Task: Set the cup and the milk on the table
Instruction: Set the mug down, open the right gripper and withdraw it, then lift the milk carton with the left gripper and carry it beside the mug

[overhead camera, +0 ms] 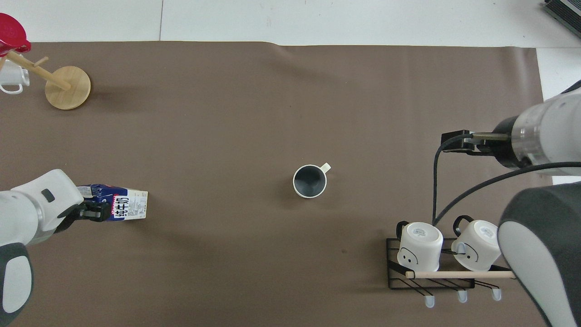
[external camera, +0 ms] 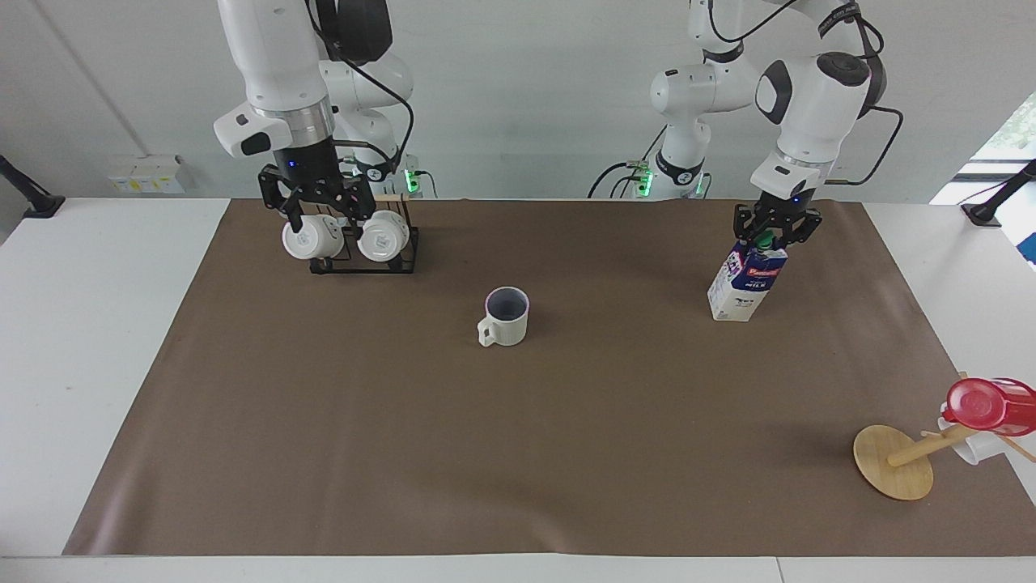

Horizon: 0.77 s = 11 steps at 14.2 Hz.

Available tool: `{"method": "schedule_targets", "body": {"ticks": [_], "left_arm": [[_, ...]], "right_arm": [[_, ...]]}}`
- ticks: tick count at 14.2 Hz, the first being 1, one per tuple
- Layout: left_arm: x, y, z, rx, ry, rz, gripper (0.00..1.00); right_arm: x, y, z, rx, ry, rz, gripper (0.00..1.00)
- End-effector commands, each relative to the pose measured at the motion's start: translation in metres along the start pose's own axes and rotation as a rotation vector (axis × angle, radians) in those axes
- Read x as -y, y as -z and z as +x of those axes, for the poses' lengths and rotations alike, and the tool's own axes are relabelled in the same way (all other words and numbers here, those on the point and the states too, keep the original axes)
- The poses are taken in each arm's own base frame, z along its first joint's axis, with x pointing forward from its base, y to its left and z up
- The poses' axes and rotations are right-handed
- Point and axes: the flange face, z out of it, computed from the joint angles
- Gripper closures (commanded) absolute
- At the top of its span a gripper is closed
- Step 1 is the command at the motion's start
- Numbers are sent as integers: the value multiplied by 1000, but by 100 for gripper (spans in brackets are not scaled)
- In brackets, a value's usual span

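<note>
bright, even light (soft shadows), both views sharp

Wide stretch of bare brown paper sheet (external camera: 518, 453) open across the part of the table farthest from the robots. Near mid-sheet, one upright obstacle: small cream ribbed mug with dark inside (external camera: 506, 317), open room on all sides. Toward the left arm's end, tall blue-and-white milk carton with green cap (external camera: 746, 279), its top taken up by the left gripper (external camera: 774, 230). Clear lane between mug and carton. At the right arm's end, black wire rack (external camera: 364, 253) bearing two glossy white mugs (external camera: 310, 237), right gripper (external camera: 317, 212) high and off to the side of it. In the corner farthest from the robots at the left arm's end, tilted wooden stand with round base (external camera: 893, 462) and red translucent cup (external camera: 989, 405).
</note>
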Motion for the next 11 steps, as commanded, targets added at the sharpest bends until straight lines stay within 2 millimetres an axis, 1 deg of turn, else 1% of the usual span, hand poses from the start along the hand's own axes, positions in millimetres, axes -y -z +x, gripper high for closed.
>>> {"method": "schedule_targets", "body": {"ticks": [1, 2, 4, 5, 6, 7, 8, 10, 11], "left_arm": [[2, -2, 1, 1, -9, -1, 43], [3, -2, 1, 3, -8, -1, 43], [2, 2, 4, -6, -2, 0, 45], [-1, 9, 7, -7, -5, 0, 47], [0, 17, 12, -2, -1, -2, 48], [0, 22, 19, 14, 10, -7, 48], [-2, 31, 24, 23, 24, -9, 48], [-15, 42, 33, 34, 46, -8, 48], [-23, 44, 35, 37, 55, -8, 48]], "right_arm": [[-23, 27, 0, 30, 20, 18, 0], [-34, 37, -1, 36, 21, 19, 0], [-53, 50, -4, 38, 35, 19, 0], [-60, 49, -4, 45, 48, 20, 0], [-64, 52, -6, 41, 45, 26, 0], [-63, 52, -8, 43, 46, 37, 0], [-63, 48, -9, 58, 47, 36, 0], [-65, 46, -7, 60, 50, 35, 0], [-67, 46, -5, 64, 69, 34, 0]]}}
